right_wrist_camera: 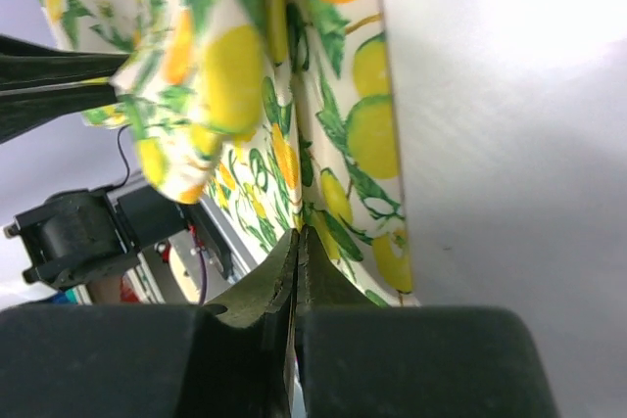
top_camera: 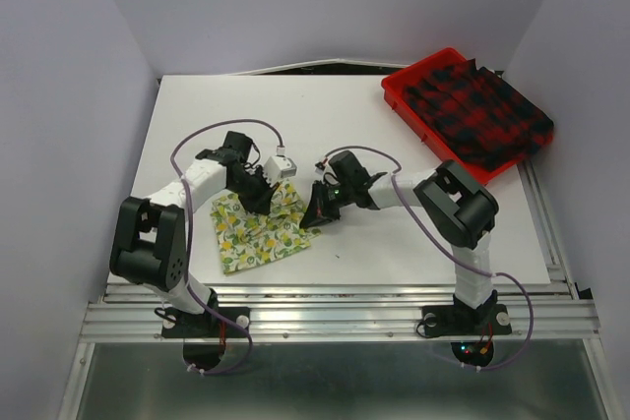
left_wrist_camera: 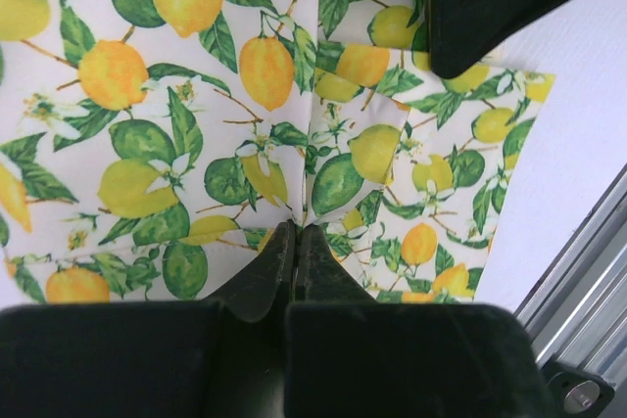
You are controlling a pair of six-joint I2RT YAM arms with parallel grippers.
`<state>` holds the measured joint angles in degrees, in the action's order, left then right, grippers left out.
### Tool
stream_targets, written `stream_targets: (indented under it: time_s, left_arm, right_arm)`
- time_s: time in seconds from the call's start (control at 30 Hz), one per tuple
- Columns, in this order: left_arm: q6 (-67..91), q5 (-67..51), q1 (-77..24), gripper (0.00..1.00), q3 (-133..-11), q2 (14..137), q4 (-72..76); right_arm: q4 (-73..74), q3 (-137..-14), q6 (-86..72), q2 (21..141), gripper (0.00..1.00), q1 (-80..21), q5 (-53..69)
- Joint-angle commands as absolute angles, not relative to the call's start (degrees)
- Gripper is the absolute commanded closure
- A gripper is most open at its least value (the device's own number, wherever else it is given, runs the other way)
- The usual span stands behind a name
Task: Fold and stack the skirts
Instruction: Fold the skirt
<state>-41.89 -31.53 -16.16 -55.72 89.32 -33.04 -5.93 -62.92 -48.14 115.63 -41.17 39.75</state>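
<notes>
Your left arm [top_camera: 192, 184] and right arm [top_camera: 404, 194] look alike: white links between bulky black joints, black fingers [left_wrist_camera: 260, 281], a lilac cable [top_camera: 212, 129] looping off each; at 5 o'clock the right base [top_camera: 463, 322] shows small green and red lights

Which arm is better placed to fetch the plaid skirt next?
Right, likely: the plaid skirt lies in the tray at far right, on that arm's side. Right gripper and left gripper are both shut on the lemon skirt.

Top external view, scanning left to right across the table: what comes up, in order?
Cream-yellow lemon-print cloth skirt → right gripper, pinching that skirt's right edge → red-and-black plaid skirt, lying in the rigid red plastic tray.
</notes>
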Motion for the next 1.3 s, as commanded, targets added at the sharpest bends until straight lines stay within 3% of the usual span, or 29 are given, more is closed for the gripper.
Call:
stream_targets:
  time_s: [0.0, 0.47, 0.73, 1.27]
  left_arm:
    - [-43.33, -33.75, -14.94, 1.0, -59.24, 85.26, -36.65]
    - [-46.76, -35.69, -16.35, 1.0, -55.46, 80.69, -40.34]
    - [-46.23, -34.81, -22.76, 1.0, -51.42, 79.63, -39.64]
    - [-47.02, -29.97, -26.54, 1.0, -49.75, 88.85, -36.57]
  right_arm:
    - [-4.75, -65.74, -45.18, 113.91, 0.99, -39.55, 37.09]
    - [-5.1, -66.09, -47.2, 121.29, 0.99, -39.02, 34.54]
    - [-5.1, -65.21, -47.64, 121.11, 0.99, -38.5, 34.01]
    - [-5.01, -65.83, -47.37, 120.94, 0.99, -37.44, 34.36]
